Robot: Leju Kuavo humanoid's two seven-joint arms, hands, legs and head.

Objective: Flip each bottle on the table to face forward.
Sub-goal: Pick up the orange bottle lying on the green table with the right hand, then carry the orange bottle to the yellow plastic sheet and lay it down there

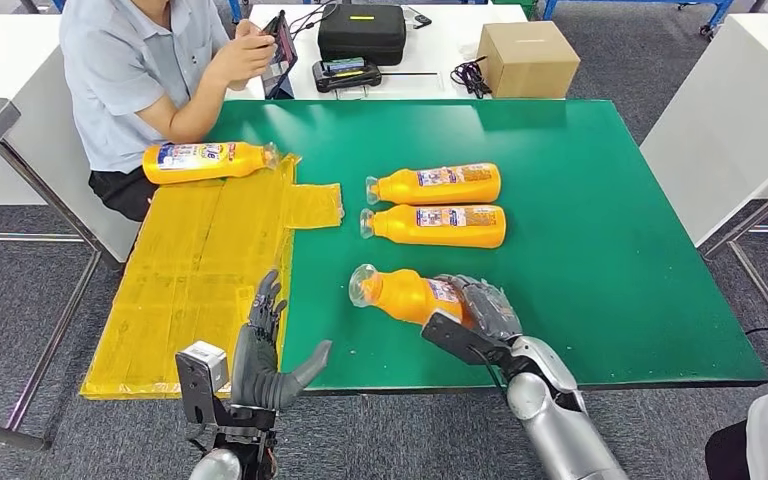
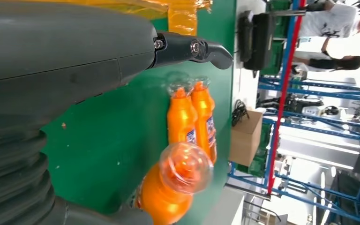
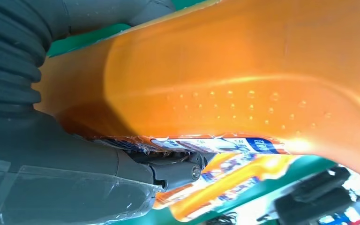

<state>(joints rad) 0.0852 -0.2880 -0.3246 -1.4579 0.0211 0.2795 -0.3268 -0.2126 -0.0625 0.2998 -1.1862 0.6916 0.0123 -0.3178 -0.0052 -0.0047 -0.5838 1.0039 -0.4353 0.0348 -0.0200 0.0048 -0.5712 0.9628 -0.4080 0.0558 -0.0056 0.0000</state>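
Orange bottles lie on their sides on the green table (image 1: 600, 250), caps pointing to nine o'clock. The nearest bottle (image 1: 405, 294) is held in the air near the table's six o'clock edge, and the right hand (image 1: 480, 310) is wrapped around its base end, fingers closed over the body by the label. In the right wrist view that bottle's (image 3: 243, 79) orange side lies close against the hand, with the label edge just beside the fingers (image 3: 168, 171). Its clear cap (image 1: 363, 285) sticks out free of the hand, and the left wrist view faces the same cap (image 2: 185, 167) end on.

Toward twelve o'clock of it, two more bottles lie side by side at the table's middle, touching or nearly so: the middle bottle (image 1: 438, 225) and the far bottle (image 1: 438, 185), both with their labels up. A fourth bottle (image 1: 205, 160) lies at about ten o'clock, on the far end of a yellow sheet (image 1: 190, 290) that covers the table's nine o'clock side.

The left hand (image 1: 265, 355) hovers over the near corner of the yellow sheet, fingers spread apart and holding nothing, thumb pointing toward the held bottle.

At about ten to eleven o'clock, by the table's far left corner, a person (image 1: 140, 70) sits holding a tablet, near a black case (image 1: 362, 30) and a cardboard box (image 1: 527, 58) on a white table.
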